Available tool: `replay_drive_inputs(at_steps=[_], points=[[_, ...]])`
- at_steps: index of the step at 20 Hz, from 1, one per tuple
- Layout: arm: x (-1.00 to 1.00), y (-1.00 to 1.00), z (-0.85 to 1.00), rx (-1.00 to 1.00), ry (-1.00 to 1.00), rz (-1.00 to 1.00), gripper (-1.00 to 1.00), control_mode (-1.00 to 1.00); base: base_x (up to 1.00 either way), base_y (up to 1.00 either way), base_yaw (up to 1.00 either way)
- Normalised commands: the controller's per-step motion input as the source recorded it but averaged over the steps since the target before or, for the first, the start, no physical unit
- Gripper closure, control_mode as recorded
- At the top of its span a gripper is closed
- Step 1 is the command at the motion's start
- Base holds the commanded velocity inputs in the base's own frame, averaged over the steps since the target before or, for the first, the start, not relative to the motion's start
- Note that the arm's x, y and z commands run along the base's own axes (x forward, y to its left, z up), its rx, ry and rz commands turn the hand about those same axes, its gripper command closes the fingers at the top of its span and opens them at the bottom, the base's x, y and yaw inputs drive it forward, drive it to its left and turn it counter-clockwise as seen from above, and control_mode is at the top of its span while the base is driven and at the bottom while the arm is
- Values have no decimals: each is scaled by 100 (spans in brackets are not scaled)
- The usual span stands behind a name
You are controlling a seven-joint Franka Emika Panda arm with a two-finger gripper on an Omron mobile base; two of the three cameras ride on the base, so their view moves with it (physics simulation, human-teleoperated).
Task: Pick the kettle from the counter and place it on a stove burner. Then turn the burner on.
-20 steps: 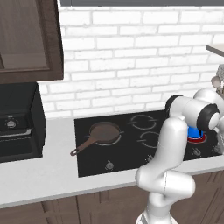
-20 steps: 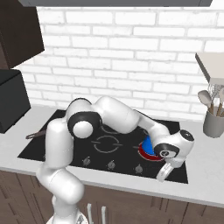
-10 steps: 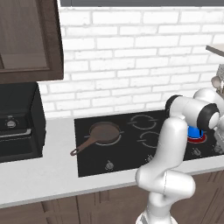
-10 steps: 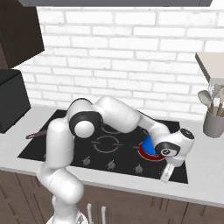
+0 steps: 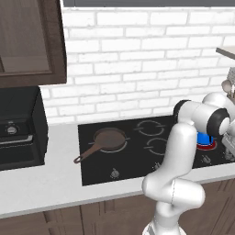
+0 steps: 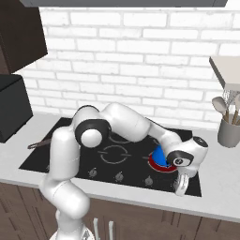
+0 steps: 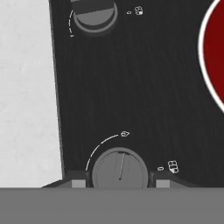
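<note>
Kettle (image 6: 158, 154) sits on the glowing burner (image 6: 159, 164); my pincer (image 7: 120, 183) straddles the knob (image 7: 120, 169), seemingly clamped; next, I release and withdraw.

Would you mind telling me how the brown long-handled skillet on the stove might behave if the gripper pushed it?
The brown long-handled skillet looks rigid, so it would probably slide as one piece. It sits flat on the smooth black cooktop, so it may slip easily and is unlikely to tip. A push on its off-centre handle would likely swing it round.
</note>
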Motion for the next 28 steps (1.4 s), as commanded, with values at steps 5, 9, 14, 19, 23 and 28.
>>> replay_drive_inputs(at_steps=[5,9,14,19,23,28], points=[[0,0,0,0,0,9,100,-100,0,0,0],[0,0,0,0,1,2,100,-100,0,0,0],[0,0,0,0,0,0,-100,-100,0,0,0],[-6,0,33,-7,0,0,-100,-100,0,0,0],[-7,0,74,-7,-6,0,-100,-100,0,0,0],[-18,0,67,-6,-9,-4,-100,-100,0,0,0]])
